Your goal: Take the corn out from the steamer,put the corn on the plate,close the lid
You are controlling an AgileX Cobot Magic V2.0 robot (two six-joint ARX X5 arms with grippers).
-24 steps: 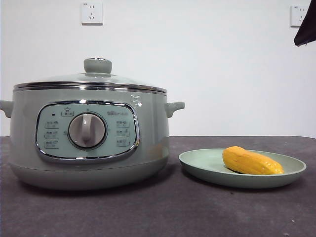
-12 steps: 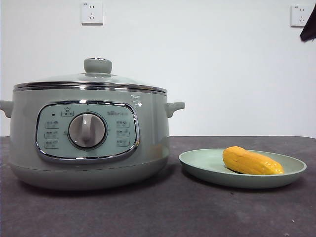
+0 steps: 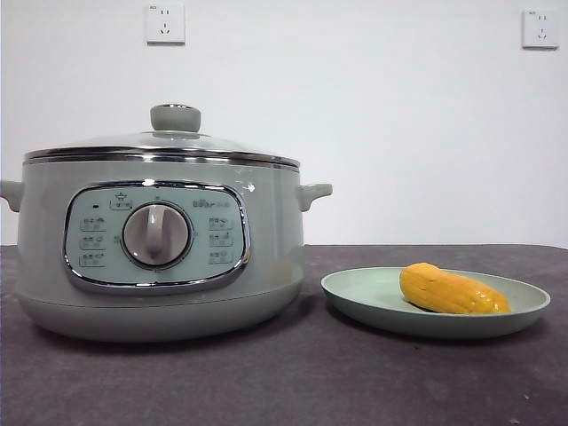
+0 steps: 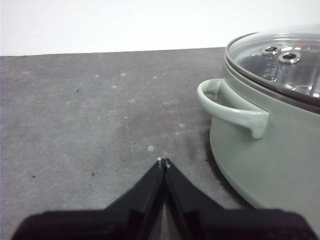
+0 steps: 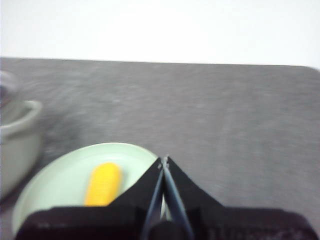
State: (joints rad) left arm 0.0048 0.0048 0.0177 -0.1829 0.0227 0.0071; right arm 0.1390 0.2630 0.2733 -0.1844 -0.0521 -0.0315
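The sage-green steamer point(image 3: 160, 257) stands at the left with the glass lid point(image 3: 169, 140) seated on its rim. The yellow corn point(image 3: 453, 290) lies on the pale-green plate point(image 3: 373, 297) to the right of the pot. My left gripper point(image 4: 163, 162) is shut and empty, held over the table beside the steamer's side handle point(image 4: 232, 107). My right gripper point(image 5: 163, 160) is shut and empty, held in front of the plate point(image 5: 55, 180), short of it, with the corn point(image 5: 103, 183) farther ahead. Neither gripper shows in the front view.
The dark grey table point(image 3: 293, 373) carries the pot and plate. Two wall sockets point(image 3: 165, 23) sit on the white wall behind. The steamer's handle point(image 5: 20, 122) shows at the edge of the right wrist view.
The black arm tip at the top right corner of the front view has moved up and out of the picture. The pot, lid, plate and corn have not moved.
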